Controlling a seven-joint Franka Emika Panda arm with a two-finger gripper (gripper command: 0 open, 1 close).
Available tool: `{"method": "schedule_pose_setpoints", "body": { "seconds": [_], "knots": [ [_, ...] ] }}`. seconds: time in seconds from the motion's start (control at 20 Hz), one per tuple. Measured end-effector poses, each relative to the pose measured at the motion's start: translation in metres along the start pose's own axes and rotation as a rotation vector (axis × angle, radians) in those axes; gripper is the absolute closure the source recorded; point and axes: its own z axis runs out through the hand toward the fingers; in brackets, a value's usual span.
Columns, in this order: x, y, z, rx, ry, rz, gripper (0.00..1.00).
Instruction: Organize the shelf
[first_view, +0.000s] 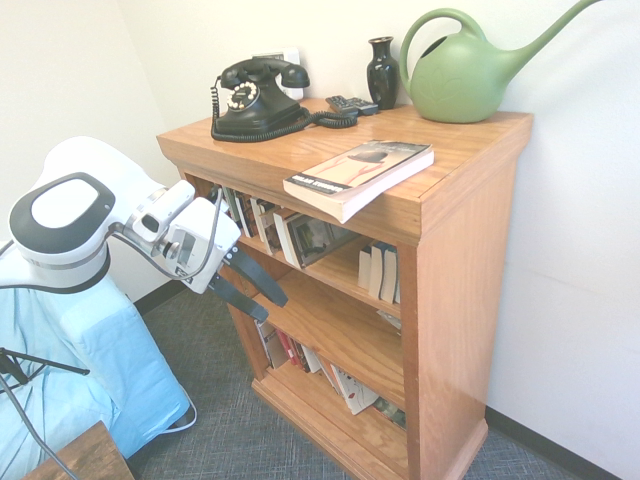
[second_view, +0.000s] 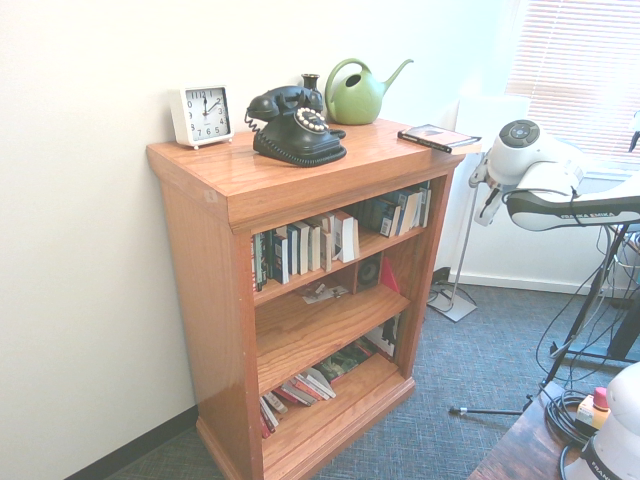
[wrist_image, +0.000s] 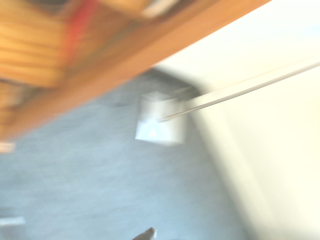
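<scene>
While the oak shelf (second_view: 210, 300) stands against the wall, its contents run over three tiers beneath a thick, overhanging top. Bearings in the second exterior view:

Upper tier: books (second_view: 300, 248), mostly upright, some leaning.
Middle tier: a dark round-faced item (second_view: 369, 272) toward two o'clock, beside a red piece (second_view: 388, 276).
Bottom tier: slim volumes (second_view: 300, 388), leaning in a slanted row, toward six o'clock.

Top, reckoned from the black rotary telephone (second_view: 300, 135): white square clock (second_view: 202, 116) at nine o'clock; dark vase (second_view: 311, 90) at twelve, partly hidden; green watering can (second_view: 357, 98) at two; paperback (second_view: 440, 138), lying flat, at three. In the first exterior view, the remote control (first_view: 352, 105) lies at three o'clock from the telephone, and the paperback's corner juts over the top's front edge.

Outward, same view: one gripper (first_view: 275, 309), fingers spread apart, tilted downward at nine o'clock from the shelf's middle; beyond it, light-blue cloth (first_view: 95, 365) at eight. In the second exterior view, a pale stand base (second_view: 452, 304) rests on grey carpet (second_view: 500, 360) at three o'clock from the shelf.
</scene>
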Motion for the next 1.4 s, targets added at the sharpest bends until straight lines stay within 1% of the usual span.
{"method": "schedule_pose_setpoints", "body": {
  "seconds": [0.35, 0.45, 0.55, 0.7, 0.85, 1.4],
  "knots": [
    [0.035, -0.008, -0.038, -0.145, 0.35, -0.189, 0.0],
    [0.042, -0.015, -0.038, -0.15, 0.423, -0.227, 0.0],
    [0.048, -0.026, -0.035, -0.115, 0.476, -0.258, 0.0],
    [0.057, -0.042, -0.029, -0.052, 0.523, -0.286, 0.0],
    [0.064, -0.048, -0.019, -0.023, 0.54, -0.297, 0.0],
    [0.085, -0.068, 0.009, -0.016, 0.55, -0.295, 0.0]
  ]
}}
